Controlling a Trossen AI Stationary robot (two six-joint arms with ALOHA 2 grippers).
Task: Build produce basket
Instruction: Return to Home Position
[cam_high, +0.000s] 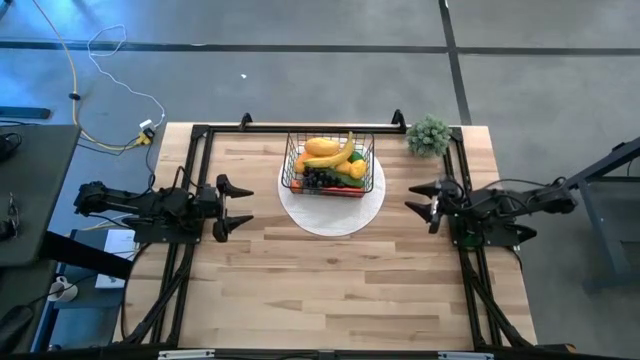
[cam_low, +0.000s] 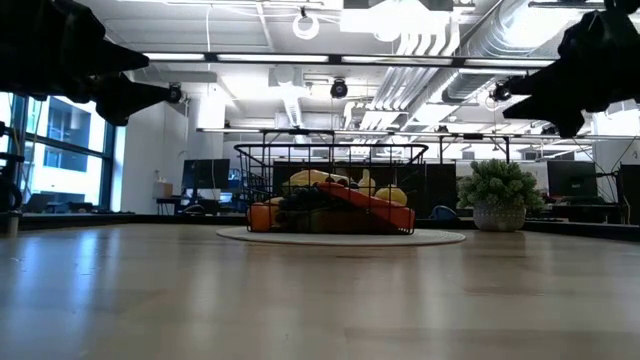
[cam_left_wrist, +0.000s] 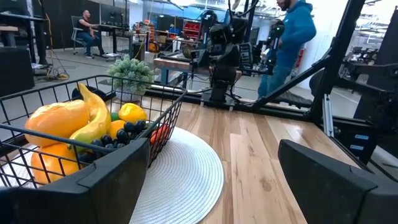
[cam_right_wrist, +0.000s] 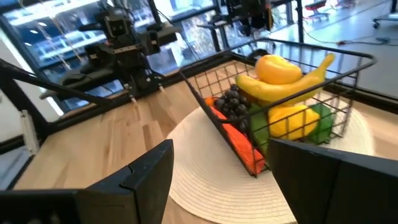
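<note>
Small rectangular black wire-mesh basket (cam_high: 291, 166) of toy produce (cam_high: 335, 158) is sitting on round white disc (cam_high: 330, 218), rear-centre of wooden bench (cam_high: 330, 290). Left gripper (cam_high: 248, 206) and right gripper (cam_high: 412, 198) are hovering either side, fingers (cam_high: 235, 187) released, grasping nothing.

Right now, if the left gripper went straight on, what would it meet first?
Probably the right gripper opposite; the left gripper seems to pass beside the basket, though depth is unclear.

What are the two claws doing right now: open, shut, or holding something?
Left gripper: open, holding nothing.
Right gripper: open, holding nothing.
</note>
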